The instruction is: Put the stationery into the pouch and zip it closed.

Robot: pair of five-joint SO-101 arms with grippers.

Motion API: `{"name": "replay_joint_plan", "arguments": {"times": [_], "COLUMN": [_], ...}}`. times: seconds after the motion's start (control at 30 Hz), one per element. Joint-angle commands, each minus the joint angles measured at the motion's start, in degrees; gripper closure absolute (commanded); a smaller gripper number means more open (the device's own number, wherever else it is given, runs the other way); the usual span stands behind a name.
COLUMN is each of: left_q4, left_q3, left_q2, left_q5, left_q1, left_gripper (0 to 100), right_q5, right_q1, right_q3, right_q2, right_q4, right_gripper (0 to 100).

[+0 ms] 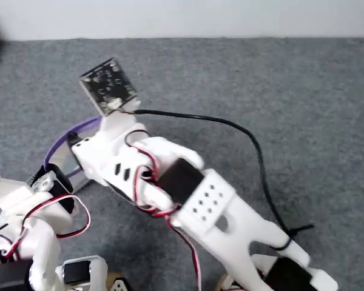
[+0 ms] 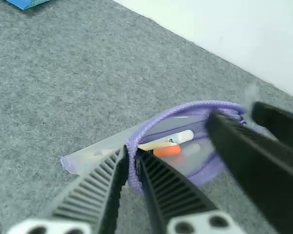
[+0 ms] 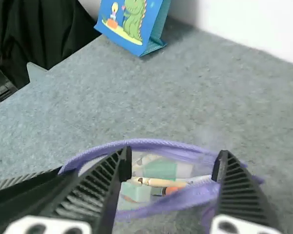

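Table, high view: you are looking down on a grey table (image 1: 279, 85) with both arms low over its left side.
Pouch, high view: the pouch's purple rim and part of its clear body show, curving out from under the right arm (image 1: 170, 176); the left arm (image 1: 33, 221) sits just beside it.
Left claw, left wrist view: your left claw (image 2: 132, 155) is pinched nearly together on the pouch's purple zip edge (the edge runs up between the two fingers).
Stationery, left wrist view: the stationery (image 2: 172, 142), a white pen and an orange piece, lies inside the clear pouch, whose mouth gapes.
Right claw, right wrist view: your right claw (image 3: 173, 155) is spread wide and grips nothing, with one finger at each end of the open mouth.
Bag, right wrist view: a blue cartoon bag (image 3: 136, 22) stands well behind the pouch.
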Motion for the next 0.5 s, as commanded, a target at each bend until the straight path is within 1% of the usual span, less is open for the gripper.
{"name": "replay_joint_plan", "arguments": {"times": [0.0,0.13,0.2,0.27,0.33,0.47], "left_q4": [1.5,1.7,1.7,1.5,1.4,1.8], "left_q3": [1.5,1.5,1.5,1.5,1.5,1.5], "left_q2": [3.8,3.8,3.8,3.8,3.8,3.8], "left_q5": [0.7,0.7,0.7,0.7,0.7,0.5], "left_q1": [0.4,0.4,0.4,0.5,0.5,0.5], "left_gripper": [98,98,98,98,98,98], "right_q5": [-0.2,1.1,4.3,9.0,11.4,12.0], "right_q1": [3.6,10.9,13.1,13.7,13.5,13.4], "right_q3": [-0.8,-0.3,1.8,5.6,10.3,19.7], "right_q2": [-6.0,-7.7,-7.3,-6.9,-6.8,-6.8], "right_q4": [2.9,9.8,12.2,12.5,10.2,-0.2], "right_gripper": [75.9,76.9,76.9,76.9,76.9,76.9]}}
